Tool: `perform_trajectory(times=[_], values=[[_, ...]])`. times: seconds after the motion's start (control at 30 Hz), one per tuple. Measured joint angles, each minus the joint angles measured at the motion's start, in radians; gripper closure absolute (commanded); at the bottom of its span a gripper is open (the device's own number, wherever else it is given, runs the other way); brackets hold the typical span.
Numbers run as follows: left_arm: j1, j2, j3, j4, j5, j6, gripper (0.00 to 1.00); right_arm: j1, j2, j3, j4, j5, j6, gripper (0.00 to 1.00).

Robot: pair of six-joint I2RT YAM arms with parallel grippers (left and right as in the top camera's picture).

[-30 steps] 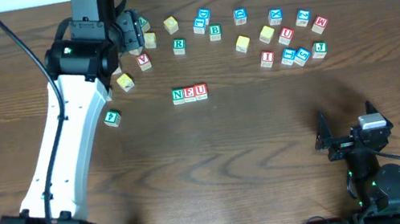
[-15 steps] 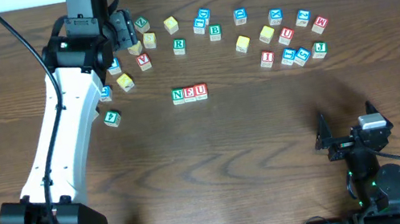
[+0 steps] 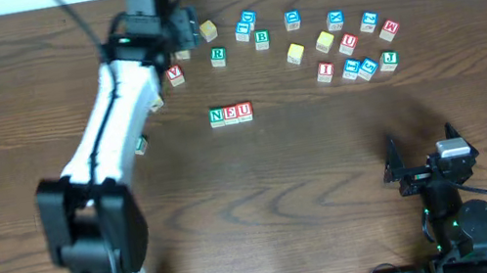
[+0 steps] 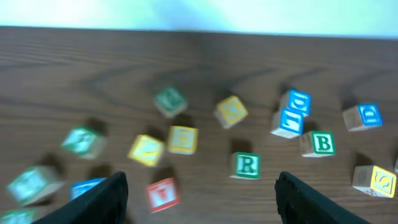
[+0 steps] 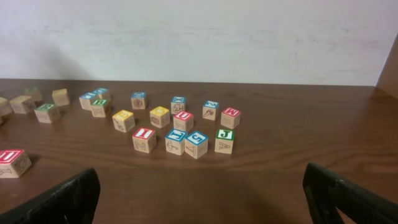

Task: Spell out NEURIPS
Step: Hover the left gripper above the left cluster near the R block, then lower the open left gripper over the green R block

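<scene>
Nearest me, at the front right of the tabletop (image 3: pixel 332 191), my right tool (image 3: pixel 422 154) sits low. Its jaws are spread wide with nothing between them. Its own camera shows its dark fingers (image 5: pixel 68 199) at the bottom corners of the frame, over bare wood.

Farther in, near the middle of the tabletop, three cubes stand touching in a straight row. Left to right they read green N (image 3: pixel 217 115), red E (image 3: pixel 231 113), red U (image 3: pixel 244 111).

Beyond the row, a loose band of lettered cubes runs across the far side. In its right part, the red I (image 3: pixel 325 70) sits on the near edge, with a green J (image 3: pixel 389 58) further right. In the left part lies the green R (image 3: pixel 218 56), apart from its neighbours. A green B (image 3: pixel 261 37) sits to its right and a red V (image 3: pixel 176 73) to its left. Just past the B are two blue-topped cubes (image 4: pixel 287 121), their letters too blurred to read.

Farthest off, my left tool (image 3: pixel 181 28) hangs over the left end of that band, close to the far edge. Its jaws are apart and hold nothing. In its camera the green R lies on the wood between the two fingers, untouched.
</scene>
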Motion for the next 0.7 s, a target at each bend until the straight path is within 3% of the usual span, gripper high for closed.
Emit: perform_trajectory(times=[0.23,0.7], values=[[-0.079,0.13,0.0,0.114,0.007,0.0,0.25,0.0,0.0,0.0,0.0,0.0,0.0,0.01],[-0.09,0.275,0.0,0.201,0.011,0.0,0.25,0.0,0.0,0.0,0.0,0.0,0.0,0.01]])
